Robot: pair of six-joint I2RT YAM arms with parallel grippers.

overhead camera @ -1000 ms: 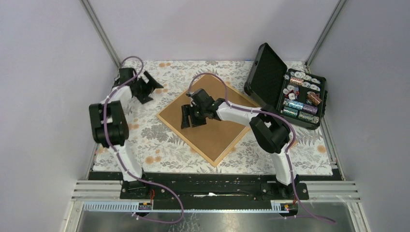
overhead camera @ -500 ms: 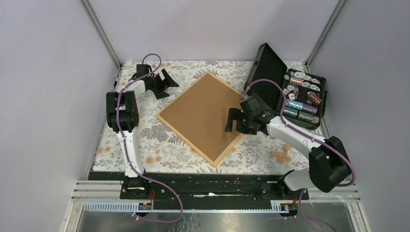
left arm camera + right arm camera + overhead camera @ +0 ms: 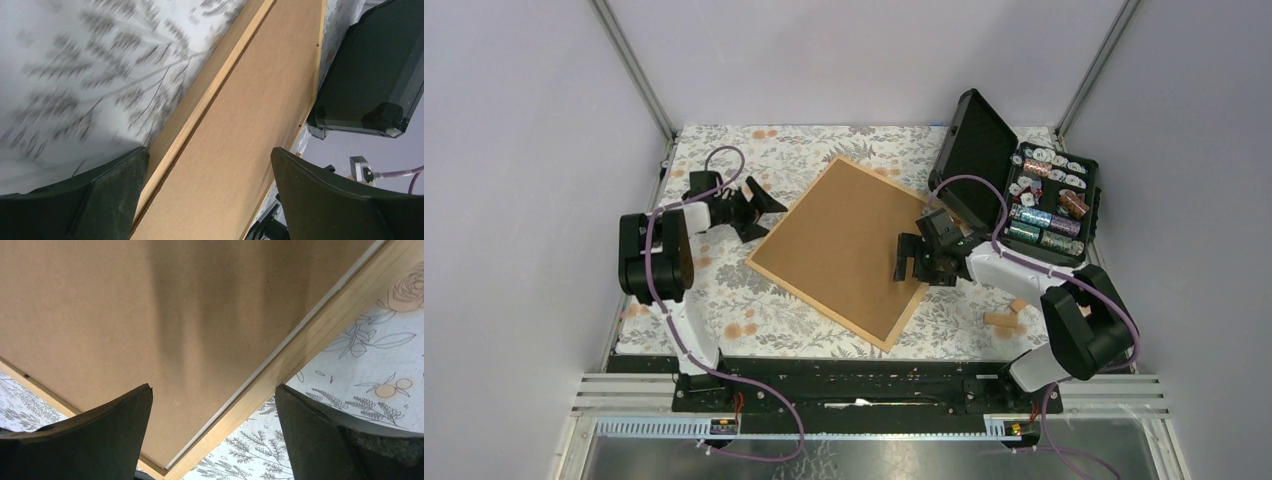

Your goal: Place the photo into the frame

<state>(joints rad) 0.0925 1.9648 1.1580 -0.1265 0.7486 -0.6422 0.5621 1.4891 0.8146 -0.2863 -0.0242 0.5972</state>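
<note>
Now your left hand [image 3: 762,214] and right hand [image 3: 912,266] are open and empty. The frame [image 3: 816,303] lies back-up on the surface [image 3: 754,312] between them. It looks stiff and light, so grab its wooden edge.

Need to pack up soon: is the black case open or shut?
Open: the black case has its lid raised, and small colourful items show inside.
</note>
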